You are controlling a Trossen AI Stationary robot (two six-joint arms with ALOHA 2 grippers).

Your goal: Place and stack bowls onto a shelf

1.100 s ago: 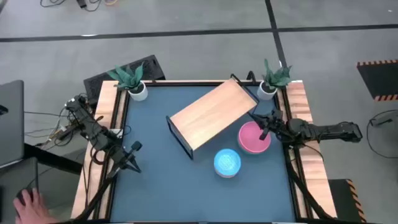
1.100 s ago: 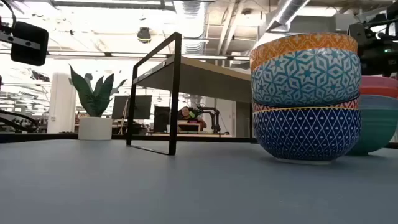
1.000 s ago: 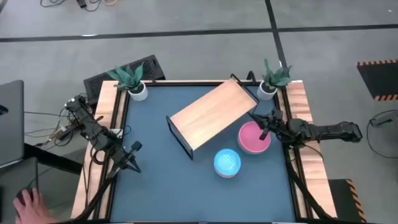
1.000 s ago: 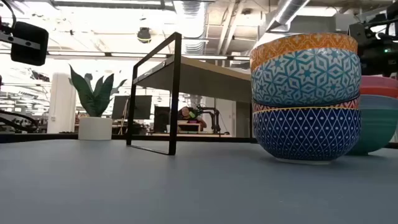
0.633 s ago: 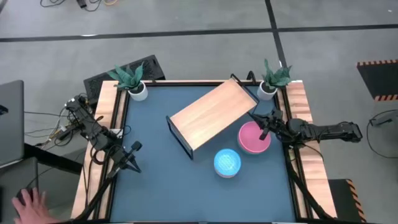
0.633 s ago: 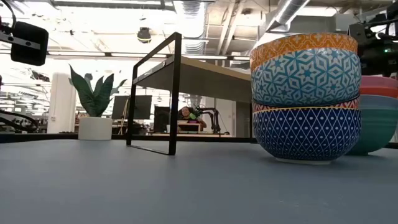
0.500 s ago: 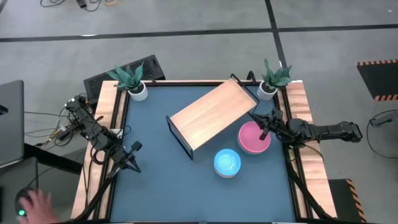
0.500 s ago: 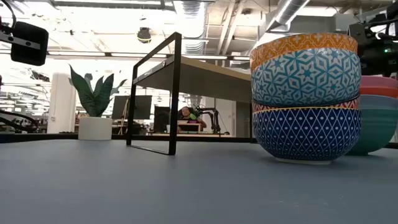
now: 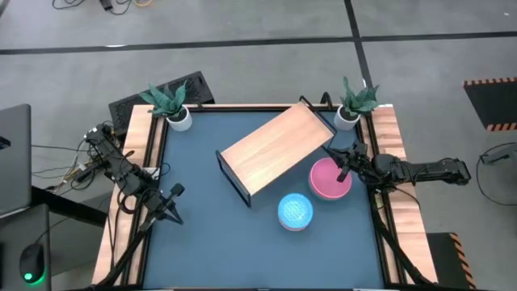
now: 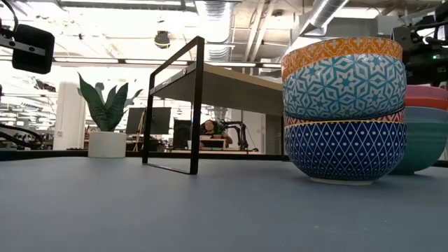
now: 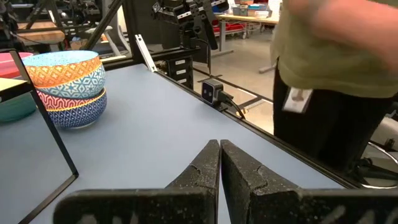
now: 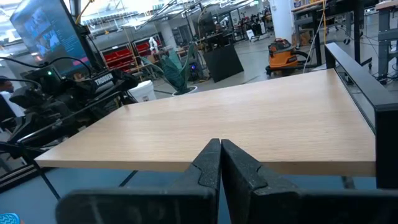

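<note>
- While both arms wait at the table's sides, the shelf (image 9: 276,149), a pale wood board on a thin black frame, stands bare and angled mid-table.
- Patterned bowls (image 10: 344,108), orange, light blue and red over dark blue lattice, sit stacked beside the pink bowl (image 9: 329,177).
- Left gripper (image 9: 175,215) and right gripper (image 9: 340,164) are both clenched, holding nothing.

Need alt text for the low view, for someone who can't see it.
A stack of four patterned bowls stands close on the blue tabletop, right of centre; pink and teal bowls show behind it. The empty shelf and a potted plant stand farther left.
</note>
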